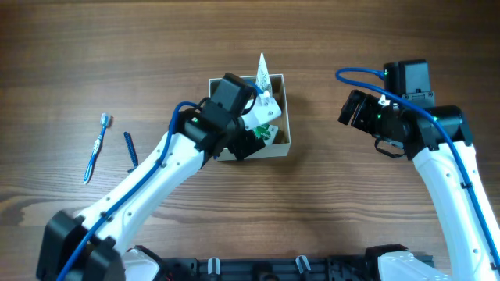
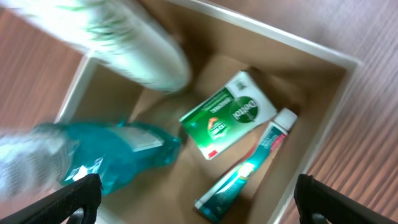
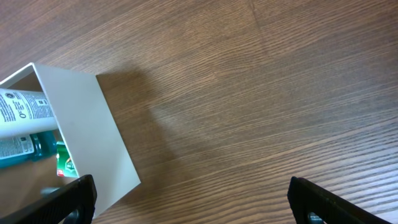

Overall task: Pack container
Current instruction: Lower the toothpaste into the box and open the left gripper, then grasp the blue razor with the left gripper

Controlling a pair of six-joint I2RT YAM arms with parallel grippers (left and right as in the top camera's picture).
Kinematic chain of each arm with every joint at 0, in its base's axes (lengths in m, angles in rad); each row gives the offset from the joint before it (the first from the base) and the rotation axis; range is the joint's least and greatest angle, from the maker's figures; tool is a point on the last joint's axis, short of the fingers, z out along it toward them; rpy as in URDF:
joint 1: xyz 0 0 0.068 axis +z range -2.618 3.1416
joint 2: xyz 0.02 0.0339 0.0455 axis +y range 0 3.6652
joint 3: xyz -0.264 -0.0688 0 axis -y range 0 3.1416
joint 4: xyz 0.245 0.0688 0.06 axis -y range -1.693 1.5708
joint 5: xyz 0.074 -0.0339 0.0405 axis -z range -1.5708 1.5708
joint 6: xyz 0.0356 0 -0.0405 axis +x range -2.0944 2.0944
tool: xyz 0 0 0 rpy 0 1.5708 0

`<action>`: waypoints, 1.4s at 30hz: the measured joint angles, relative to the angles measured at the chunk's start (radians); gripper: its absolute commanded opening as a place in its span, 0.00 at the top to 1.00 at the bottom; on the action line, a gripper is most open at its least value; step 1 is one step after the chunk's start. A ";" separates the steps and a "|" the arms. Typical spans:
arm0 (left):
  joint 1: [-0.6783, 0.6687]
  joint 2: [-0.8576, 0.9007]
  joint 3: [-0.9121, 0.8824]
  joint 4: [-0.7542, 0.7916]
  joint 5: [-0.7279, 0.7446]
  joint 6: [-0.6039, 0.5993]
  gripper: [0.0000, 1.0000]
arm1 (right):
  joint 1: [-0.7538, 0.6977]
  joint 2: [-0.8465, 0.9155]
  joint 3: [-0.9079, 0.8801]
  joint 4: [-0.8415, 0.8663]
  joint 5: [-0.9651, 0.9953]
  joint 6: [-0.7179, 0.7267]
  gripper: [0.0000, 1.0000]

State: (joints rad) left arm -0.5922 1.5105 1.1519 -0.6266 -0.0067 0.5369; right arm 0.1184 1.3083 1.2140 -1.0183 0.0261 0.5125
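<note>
Your small, square, white-walled container (image 1: 287, 117) with a tan cardboard inside sits mid-bench on the brown wooden bench (image 1: 328, 211). Your left end effector (image 2: 199, 204) hangs over it, fingers spread wide with nothing between them. Inside lie a green rectangular box (image 2: 227, 115), a teal-and-white toothpaste tube (image 2: 245, 168) and a translucent teal bottle (image 2: 124, 152). Your right end effector (image 3: 196, 204), fingers likewise apart, hovers just right of the container. A blue plastic toothbrush (image 1: 98, 148) lies well to its left.

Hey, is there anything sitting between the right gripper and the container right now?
Nothing visible. Only bare wooden table lies between the right gripper and the container at its near wall. The left gripper hangs over the container's open top, though, so that way in looks taken.
</note>
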 measured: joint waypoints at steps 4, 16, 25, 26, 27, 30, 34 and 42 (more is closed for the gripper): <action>0.114 -0.135 0.000 -0.130 -0.092 -0.293 0.00 | 0.000 0.000 0.000 -0.004 0.000 0.000 0.00; 0.731 -0.109 -0.052 -0.272 -0.142 -0.795 0.00 | 0.000 0.000 0.000 -0.003 0.000 0.000 0.00; 0.818 0.138 -0.099 -0.142 -0.079 -0.839 0.00 | 0.000 0.000 0.000 -0.005 0.000 0.000 0.00; 0.818 0.164 -0.099 -0.124 -0.074 -0.839 0.00 | 0.000 0.000 0.000 -0.006 0.000 0.000 0.00; 0.818 0.191 -0.099 -0.109 -0.070 -0.839 0.00 | 0.000 0.000 0.000 -0.006 0.000 0.000 0.00; 0.818 0.249 -0.099 -0.089 -0.050 -0.839 0.00 | 0.000 0.000 0.000 -0.006 0.000 0.000 0.00; 0.818 0.318 -0.099 -0.058 -0.033 -0.838 0.00 | 0.000 0.000 0.000 -0.006 0.000 0.000 0.00; 0.818 0.319 -0.099 -0.048 -0.029 -0.837 0.11 | 0.000 0.000 0.000 -0.007 0.000 0.000 0.00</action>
State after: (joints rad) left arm 0.2256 1.8290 1.0531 -0.6746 -0.0360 -0.3004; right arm 0.1184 1.3087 1.2137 -1.0256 0.0261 0.5125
